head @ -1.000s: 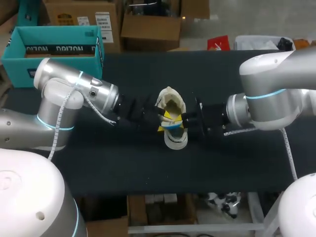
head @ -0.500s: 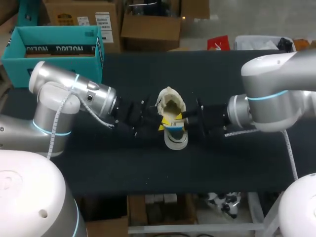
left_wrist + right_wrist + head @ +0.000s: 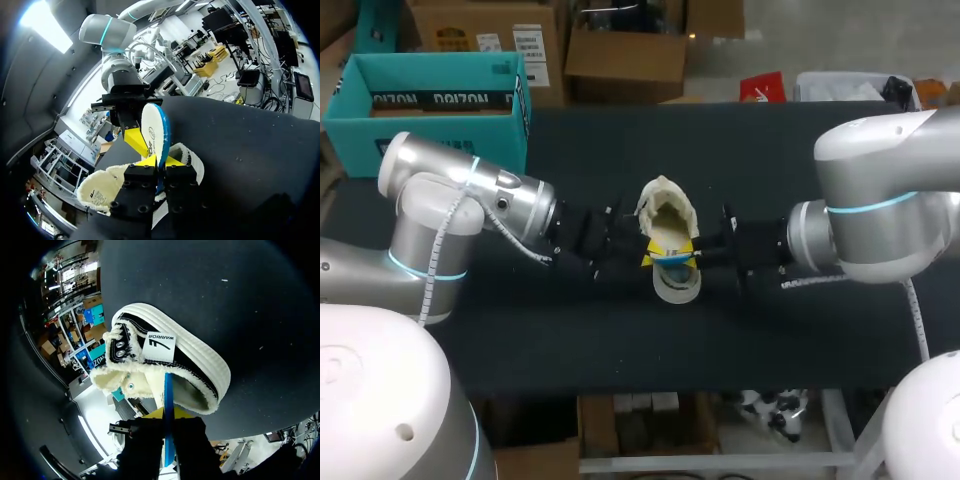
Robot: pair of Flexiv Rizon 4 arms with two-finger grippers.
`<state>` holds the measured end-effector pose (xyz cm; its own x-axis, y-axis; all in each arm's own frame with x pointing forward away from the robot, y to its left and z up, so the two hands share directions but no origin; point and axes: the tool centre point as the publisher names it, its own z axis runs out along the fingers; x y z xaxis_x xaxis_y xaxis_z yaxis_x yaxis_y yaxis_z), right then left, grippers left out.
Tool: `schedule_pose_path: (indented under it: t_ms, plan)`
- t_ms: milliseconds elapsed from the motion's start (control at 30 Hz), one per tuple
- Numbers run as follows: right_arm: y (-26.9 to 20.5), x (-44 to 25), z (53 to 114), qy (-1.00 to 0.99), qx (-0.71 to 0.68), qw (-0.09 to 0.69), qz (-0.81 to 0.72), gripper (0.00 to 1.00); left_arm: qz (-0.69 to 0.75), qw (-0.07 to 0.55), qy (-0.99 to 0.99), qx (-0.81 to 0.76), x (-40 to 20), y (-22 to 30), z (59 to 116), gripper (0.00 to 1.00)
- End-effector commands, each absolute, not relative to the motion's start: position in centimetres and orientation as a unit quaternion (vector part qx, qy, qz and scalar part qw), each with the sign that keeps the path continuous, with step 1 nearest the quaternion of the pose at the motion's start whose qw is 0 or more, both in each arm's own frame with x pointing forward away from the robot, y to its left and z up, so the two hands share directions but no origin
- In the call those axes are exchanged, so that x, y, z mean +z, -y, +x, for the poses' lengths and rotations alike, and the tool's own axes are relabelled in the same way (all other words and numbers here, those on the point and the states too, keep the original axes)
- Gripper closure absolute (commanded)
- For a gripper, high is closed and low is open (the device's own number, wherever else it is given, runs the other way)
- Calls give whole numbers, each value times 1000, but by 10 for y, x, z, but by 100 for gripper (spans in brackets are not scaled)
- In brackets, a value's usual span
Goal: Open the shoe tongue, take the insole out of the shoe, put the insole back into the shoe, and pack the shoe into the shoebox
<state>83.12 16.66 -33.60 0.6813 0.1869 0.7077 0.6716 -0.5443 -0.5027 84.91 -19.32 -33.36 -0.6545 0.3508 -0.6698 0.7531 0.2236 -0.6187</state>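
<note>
- The thin white foam insole with a blue edge point(image 3: 152, 130) stands on its edge, just over the mouth of the shoe.
- The black canvas shoe with a cream rubber sole and fleecy lining point(image 3: 195, 365) sits mid-way across the black table point(image 3: 800, 330), its tongue folded open.
- My left gripper point(image 3: 156, 161) pinches the insole, one yellow tip on each face. My right gripper point(image 3: 168, 415) nips it the same way from the opposite side.
- I judge the insole light and floppy. It would buckle if shoved endwise, and the fleece will drag on it, so I'd hold the flat faces near one end.
- The shoe looks light, with a soft upper and a stiff sole, so the heel wall is likely the best hold.
- The open teal cardboard shoebox point(image 3: 440, 101) waits at the far left, well apart.
</note>
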Motion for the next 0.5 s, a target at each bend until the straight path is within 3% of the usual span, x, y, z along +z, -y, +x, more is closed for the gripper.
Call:
schedule_pose_path:
  t_ms: [33, 500]
  plan:
    - [-166, -340, 837, 266, -302, 409, -819, 100, 359, 203, -760, -502, -340, 200, 852, 100]
    - [-160, -362, 873, 268, -284, 424, -817, 100, 311, 171, -793, -495, -357, 206, 897, 100]
